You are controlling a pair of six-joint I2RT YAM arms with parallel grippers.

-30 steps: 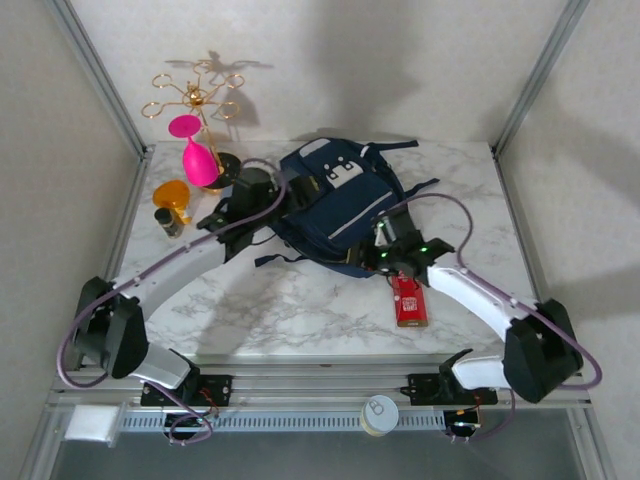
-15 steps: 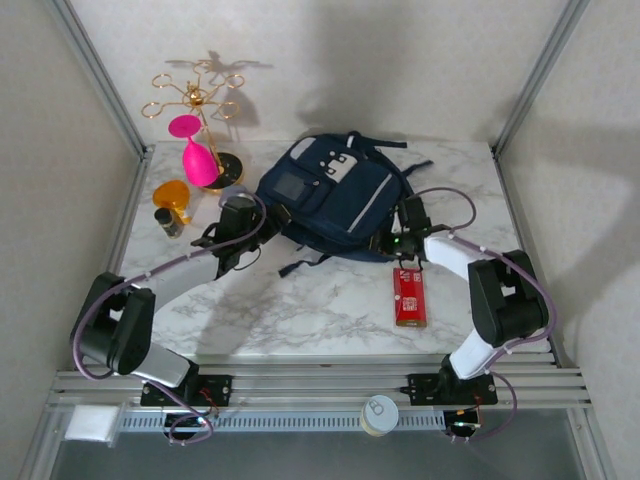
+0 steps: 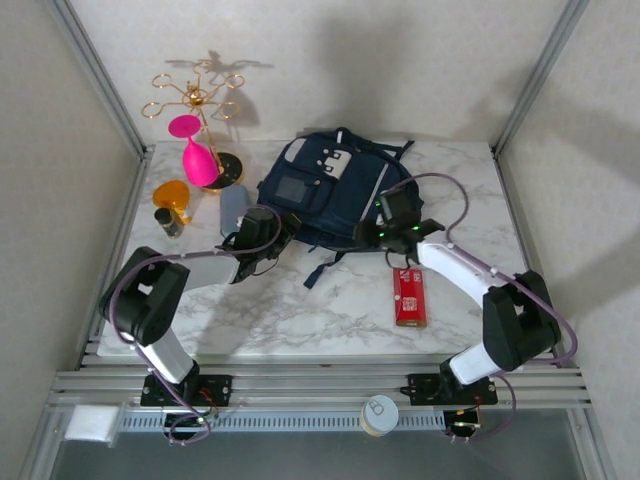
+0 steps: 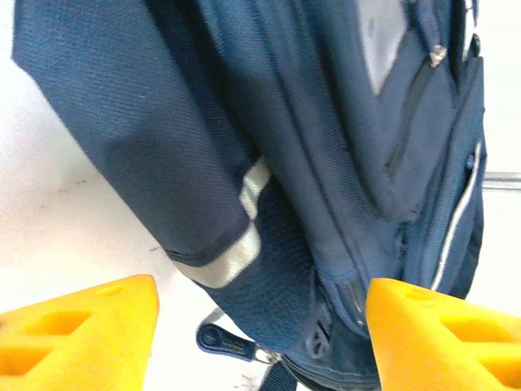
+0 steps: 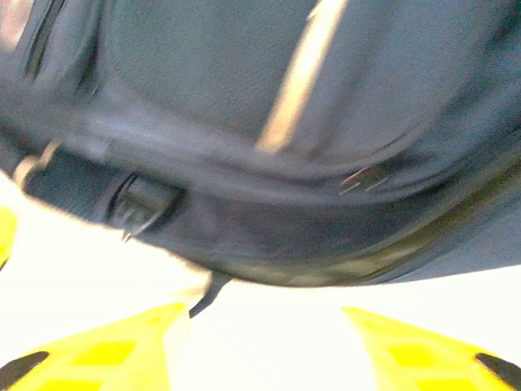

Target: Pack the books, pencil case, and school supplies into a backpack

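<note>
Top view: backpack (image 3: 330, 190) lying flat at rear centre of bench (image 3: 300, 310). Left end effector (image 3: 268, 232) at its near left edge, right end effector (image 3: 385, 228) at its near right edge. Pencil case (image 3: 233, 208) just left of backpack; red pack (image 3: 410, 297) on bench near the right arm.

Left wrist view: left end effector (image 4: 260, 285) spread, nothing pinched. Backpack corner and a dark tab (image 4: 220, 338), likely a zip pull, close ahead. Judged step: opening the bag. Advised: take the tab squarely, not loose fabric.

Right wrist view: blurred. Right end effector (image 5: 264, 314) spread, empty, backpack just ahead. Advised: pin fabric here while the zip is drawn, lest the bag slide.
</note>
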